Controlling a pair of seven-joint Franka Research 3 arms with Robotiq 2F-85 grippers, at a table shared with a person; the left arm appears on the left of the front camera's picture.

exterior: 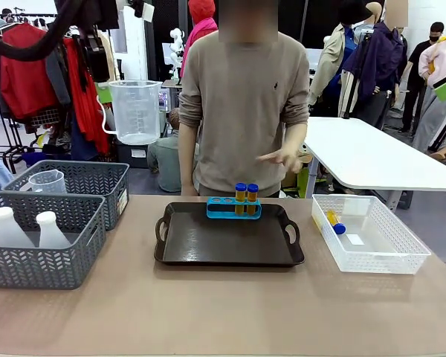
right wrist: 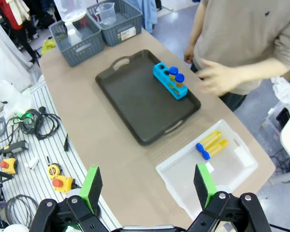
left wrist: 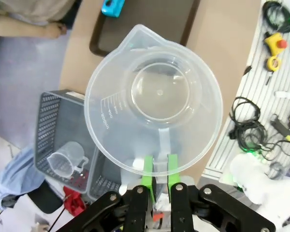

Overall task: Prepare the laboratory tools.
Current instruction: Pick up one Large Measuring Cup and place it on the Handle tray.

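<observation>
My left gripper (left wrist: 158,171) is shut on the handle of a clear measuring beaker (left wrist: 154,96), held high over the table's left end (exterior: 136,111) with its mouth facing the wrist camera. Two amber tubes with blue caps (exterior: 246,195) stand in the blue rack (exterior: 233,209) on the black tray (exterior: 229,245). Two more tubes (exterior: 334,222) lie in the white basket (exterior: 386,245). Two white flasks (exterior: 50,229) stand in the near grey basket (exterior: 37,264). My right gripper (right wrist: 147,186) is open, high above the table's right side.
A second clear beaker (exterior: 48,181) sits in the rear grey basket (exterior: 97,178). The person stands behind the tray with one hand (exterior: 281,158) raised above the rack. Cables and tools (right wrist: 34,125) lie on a rail beside the table.
</observation>
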